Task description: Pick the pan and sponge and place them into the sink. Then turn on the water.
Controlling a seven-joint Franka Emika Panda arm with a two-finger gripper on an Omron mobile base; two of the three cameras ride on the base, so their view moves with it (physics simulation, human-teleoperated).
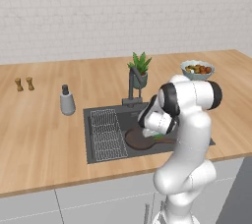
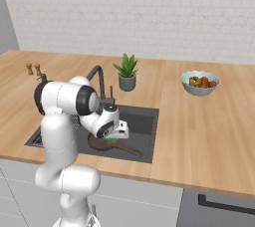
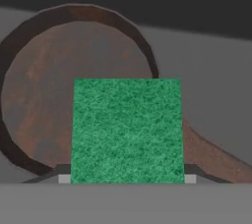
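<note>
Left base view: the arm bends low over the sink (image 1: 98,155) at frame centre, its gripper (image 1: 153,134) clamped on the green sponge (image 1: 156,136), just above the dark pan (image 1: 139,140) that lies in the basin right of the wire rack (image 1: 106,133), the faucet (image 1: 133,86) and potted plant (image 1: 140,69) standing behind. Right base view: the gripper (image 2: 115,136) sits left of centre, over the pan (image 2: 102,144), whose handle runs toward lower right; the fruit bowl (image 2: 200,82) rests on the counter at upper right. Hand view: the sponge (image 3: 127,130) stands square between the fingertips at lower centre, with the pan (image 3: 44,85) beneath it at left, its handle leaving toward lower right.
</note>
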